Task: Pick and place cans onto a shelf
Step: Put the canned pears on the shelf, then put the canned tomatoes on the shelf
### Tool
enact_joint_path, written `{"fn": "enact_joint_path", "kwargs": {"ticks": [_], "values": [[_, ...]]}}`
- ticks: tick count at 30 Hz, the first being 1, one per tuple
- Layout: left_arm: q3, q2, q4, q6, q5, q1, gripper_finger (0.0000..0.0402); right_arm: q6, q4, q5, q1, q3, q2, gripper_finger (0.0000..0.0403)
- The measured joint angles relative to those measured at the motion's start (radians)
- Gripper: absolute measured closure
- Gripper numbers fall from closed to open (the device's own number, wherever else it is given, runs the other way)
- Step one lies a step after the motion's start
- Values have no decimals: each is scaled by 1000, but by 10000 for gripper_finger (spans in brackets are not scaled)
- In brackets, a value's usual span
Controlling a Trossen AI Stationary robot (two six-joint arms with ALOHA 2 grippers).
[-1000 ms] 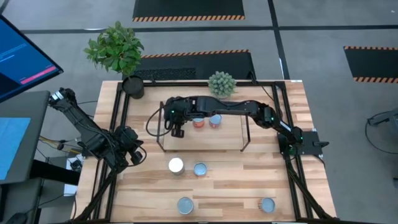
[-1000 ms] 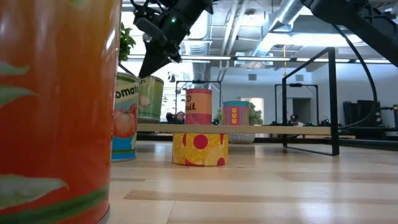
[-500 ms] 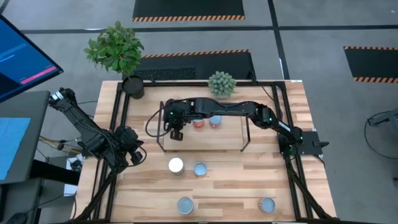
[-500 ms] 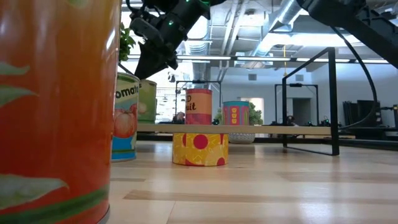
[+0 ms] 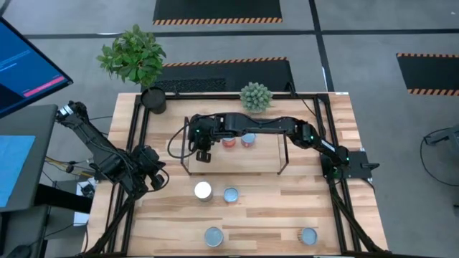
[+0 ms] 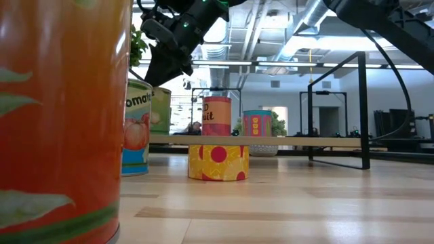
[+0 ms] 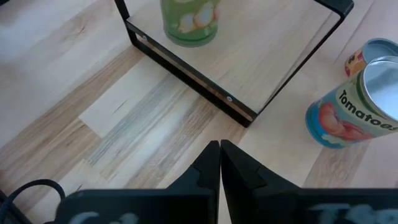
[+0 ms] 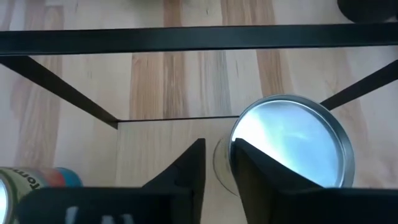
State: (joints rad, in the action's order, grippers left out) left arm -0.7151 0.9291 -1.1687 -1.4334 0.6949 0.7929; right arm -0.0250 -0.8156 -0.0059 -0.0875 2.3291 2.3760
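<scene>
- Plank tabletop [image 5: 251, 215], seen from above: your right gripper [image 5: 203, 153] hovers over the shelf [image 5: 237, 159] at its left end, presumably having set a can there. Two cans [image 5: 239, 140] stand just beside it; four more wait on the table nearer the front.
- Low view: the green can [image 6: 161, 108] stands on the shelf directly below that pincer.
- Right wrist view: fingers [image 8: 189, 167] slightly parted, holding nothing, a silver can top [image 8: 289, 146] just beyond them.
- Left wrist view: your left gripper [image 7: 219, 163] is closed and empty, parked just beside the shelf.
</scene>
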Motion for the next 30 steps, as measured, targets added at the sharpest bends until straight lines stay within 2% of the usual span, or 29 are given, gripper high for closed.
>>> {"fn": "enact_joint_path", "kwargs": {"ticks": [6,13,18,23,26,30], "values": [[0,0,0,0,0,0,402,-9,-12,5,0,18,2,256],[0,0,1,0,0,0,401,-50,-15,60,0,27,-4,244],[0,0,2,0,0,0,401,-71,-34,163,25,26,-34,247],[0,0,18,26,0,0,402,-103,-57,356,101,29,-68,257],[0,0,42,77,0,0,401,2,-142,445,141,28,-67,261],[0,0,129,200,-14,0,402,342,-357,423,163,27,-67,265]]}}
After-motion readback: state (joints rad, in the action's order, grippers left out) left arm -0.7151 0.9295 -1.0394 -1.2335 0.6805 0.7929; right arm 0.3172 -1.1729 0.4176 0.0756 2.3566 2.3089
